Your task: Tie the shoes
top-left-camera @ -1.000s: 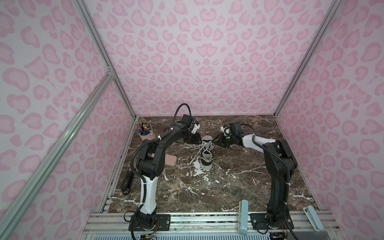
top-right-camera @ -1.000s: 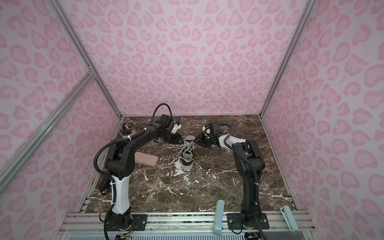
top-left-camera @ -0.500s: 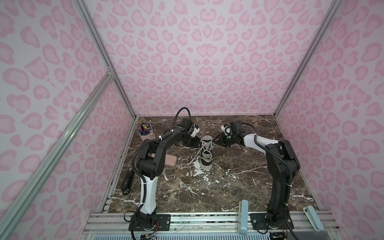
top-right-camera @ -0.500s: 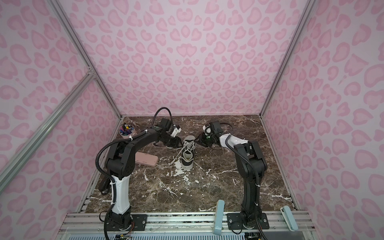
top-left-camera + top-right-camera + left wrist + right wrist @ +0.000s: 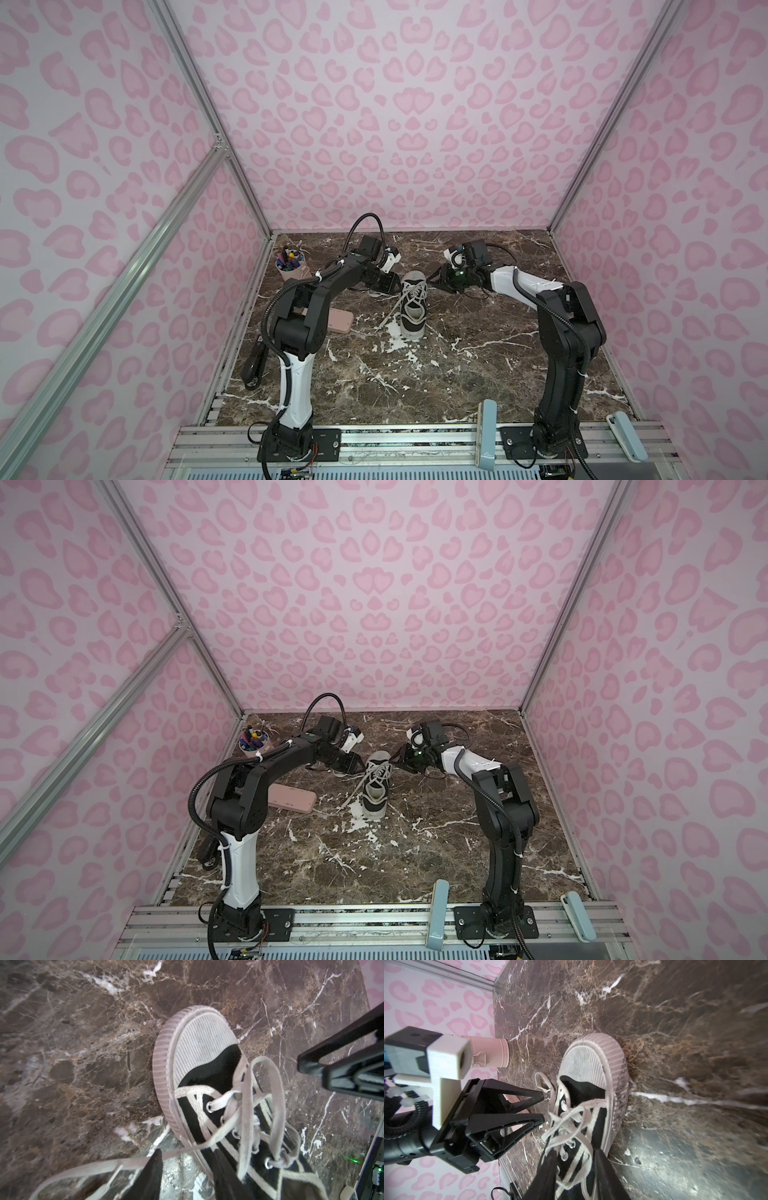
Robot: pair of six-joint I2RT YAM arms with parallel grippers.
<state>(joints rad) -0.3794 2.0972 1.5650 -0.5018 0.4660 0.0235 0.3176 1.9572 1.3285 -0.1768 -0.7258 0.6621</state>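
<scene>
- Left wrist view is showing the sneaker [image 5: 207, 1076] sitting upright on its sole, with its white laces [image 5: 245, 1105] lying loose and untied across the black upper.
- In both top views the sneaker is resting near the middle of the table [image 5: 415, 374], toe pointing at the back wall, and one lace is trailing onto the surface at its left.
- The left gripper [image 5: 543, 1105] is hovering just beside the toe-end laces, its fingers standing apart, with a lace end lying by one tip.
- The right gripper [image 5: 575, 1153] is reaching over the laced upper from the other side. Its fingers are apart and the shoe is showing between them.
- The table is gleaming as dark brown marble, with white veins running across it.
- A flat pink case [image 5: 338, 322] is lying to the left. A pink cup [image 5: 291, 266] of pens is standing in the back left corner, and a black object [image 5: 253, 365] is lying along the left edge.
- Pink spotted walls [image 5: 395, 124] are closing in three sides, with metal posts [image 5: 208, 112] running up the corners.
- A metal rail [image 5: 415, 440] is crossing the front, carrying both arm bases and two pale blue paddles [image 5: 486, 432].
</scene>
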